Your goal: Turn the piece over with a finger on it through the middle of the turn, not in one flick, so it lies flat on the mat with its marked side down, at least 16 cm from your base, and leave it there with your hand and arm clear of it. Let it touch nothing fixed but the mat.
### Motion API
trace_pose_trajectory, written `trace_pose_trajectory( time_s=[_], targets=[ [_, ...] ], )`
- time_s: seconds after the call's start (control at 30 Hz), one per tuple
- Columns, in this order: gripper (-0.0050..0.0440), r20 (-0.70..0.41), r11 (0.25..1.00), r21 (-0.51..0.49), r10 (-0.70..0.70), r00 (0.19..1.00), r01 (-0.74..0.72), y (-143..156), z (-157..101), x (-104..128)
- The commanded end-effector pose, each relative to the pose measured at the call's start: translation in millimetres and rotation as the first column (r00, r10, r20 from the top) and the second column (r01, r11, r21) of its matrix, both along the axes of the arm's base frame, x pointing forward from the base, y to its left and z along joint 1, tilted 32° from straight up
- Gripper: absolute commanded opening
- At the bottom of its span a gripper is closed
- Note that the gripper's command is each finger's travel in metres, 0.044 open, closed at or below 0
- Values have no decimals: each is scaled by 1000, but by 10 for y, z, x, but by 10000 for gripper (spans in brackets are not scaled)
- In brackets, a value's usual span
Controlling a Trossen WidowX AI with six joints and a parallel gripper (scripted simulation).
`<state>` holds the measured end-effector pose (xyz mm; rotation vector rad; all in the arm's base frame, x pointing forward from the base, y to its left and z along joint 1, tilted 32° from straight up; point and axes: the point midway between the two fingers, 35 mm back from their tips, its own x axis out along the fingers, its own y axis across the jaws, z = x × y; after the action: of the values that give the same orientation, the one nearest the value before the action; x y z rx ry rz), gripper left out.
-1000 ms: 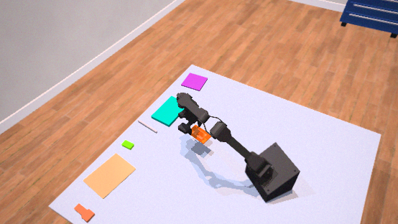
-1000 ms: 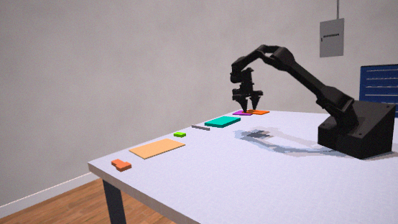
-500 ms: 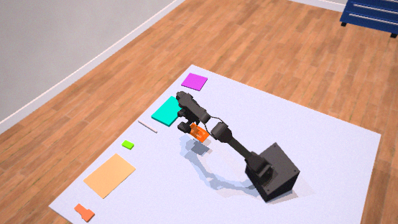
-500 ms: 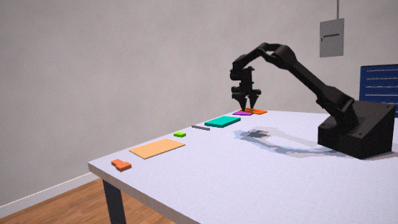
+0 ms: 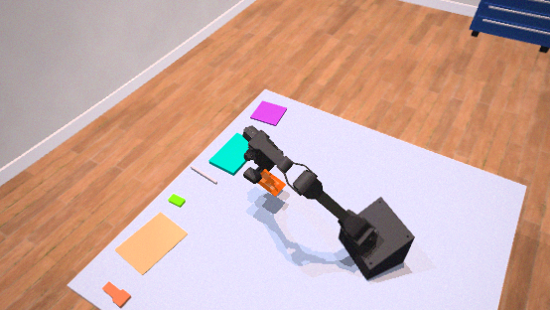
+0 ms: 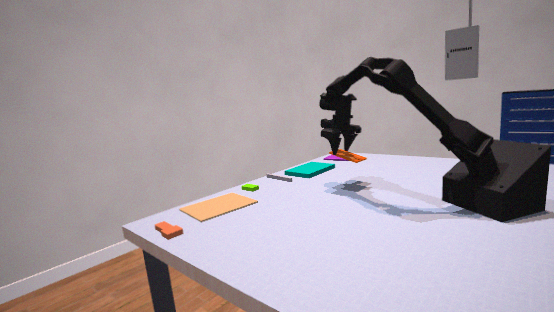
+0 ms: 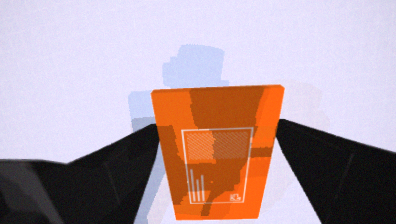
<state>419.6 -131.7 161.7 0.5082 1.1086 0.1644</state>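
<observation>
My claw stands wide, clamped on the flat orange piece by its side edges, white printed marking facing up, raised off the surface.

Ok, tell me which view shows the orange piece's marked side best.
Wrist: the orange piece sits mid-frame, white markings facing the camera, clamped in the gripper. Top shows it small and partly hidden; exterior shows it only edge-on.

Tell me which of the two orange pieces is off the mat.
The rectangular orange card, clamped in the gripper above the mat. Its white-marked side faces up. The notched orange piece lies flat at the mat's corner.
</observation>
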Motion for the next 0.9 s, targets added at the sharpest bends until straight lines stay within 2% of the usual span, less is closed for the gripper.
trace_pose_trajectory(
  time_s=[0.0, 0.2, 0.27, 0.3, 0.77, 0.83, 0.87],
  targets=[
    [0, 48, 1000, -3, -30, 998, 30, -3, 46, 28],
    [0, 119, 998, -10, -63, 991, 65, -21, 72, 105],
    [0, 119, 998, -10, -63, 991, 65, -21, 72, 105],
    [0, 82, 999, -9, -44, 996, 44, -27, 8, 93],
    [0, 248, 992, -18, -119, 961, 128, -64, 74, 269],
    [0, 248, 992, -18, -119, 961, 128, -64, 74, 269],
    [0, 207, 994, -18, -101, 973, 107, -66, 2, 251]
  ],
)
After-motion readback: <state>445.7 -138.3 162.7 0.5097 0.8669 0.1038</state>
